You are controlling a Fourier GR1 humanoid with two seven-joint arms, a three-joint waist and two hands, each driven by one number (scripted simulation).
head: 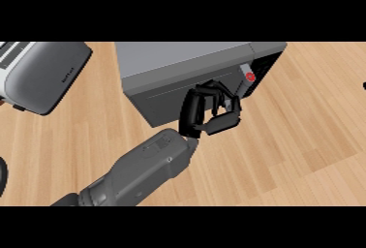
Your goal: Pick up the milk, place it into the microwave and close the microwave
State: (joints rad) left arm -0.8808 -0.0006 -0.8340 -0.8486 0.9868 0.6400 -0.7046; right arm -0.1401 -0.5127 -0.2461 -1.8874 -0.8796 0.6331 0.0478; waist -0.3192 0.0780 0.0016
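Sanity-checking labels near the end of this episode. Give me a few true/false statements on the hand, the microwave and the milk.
1. The left hand is at the front of the microwave, fingers curled. True.
2. The milk stands in plain view beside the microwave. False: no milk shows anywhere in the head view.
3. A toaster sits to the microwave's left. True.
4. The microwave's red button is at the left end of its front. False: the red button is at the right end.
5. Both hands touch the microwave. False: only one forearm and hand show there.
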